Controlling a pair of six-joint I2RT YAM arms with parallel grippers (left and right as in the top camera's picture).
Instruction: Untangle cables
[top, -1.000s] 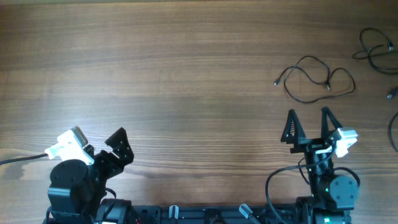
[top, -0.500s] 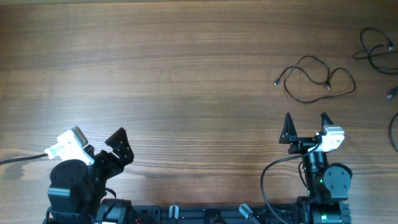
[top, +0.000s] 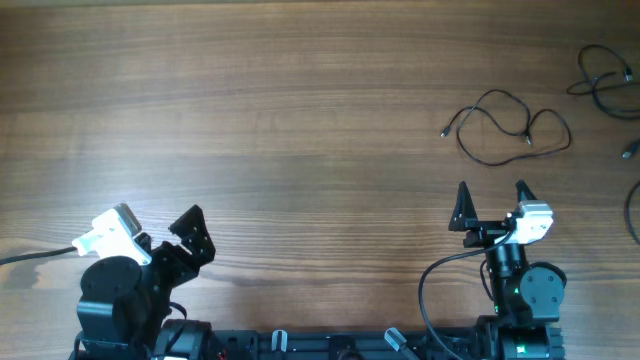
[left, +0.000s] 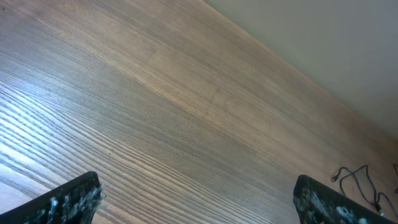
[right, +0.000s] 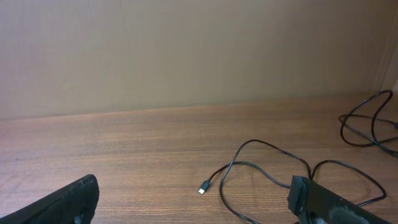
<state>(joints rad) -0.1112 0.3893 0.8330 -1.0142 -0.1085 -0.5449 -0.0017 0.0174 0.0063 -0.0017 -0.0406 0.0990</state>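
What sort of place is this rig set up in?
Likely a lab test bench: bare wooden table, plain wall behind it, left arm and right arm at the near edge, loose black cables.

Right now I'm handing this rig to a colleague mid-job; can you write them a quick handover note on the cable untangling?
Left gripper: open, empty, over bare table, far from the cords.
Right gripper: open, empty, just short of the loose cable.
Cables: that one lies alone in open loops; a second bunch sits at the far right edge, partly out of frame.
Done: one cable looks separated.
Left: sort the right-edge bunch, probably with the right arm.
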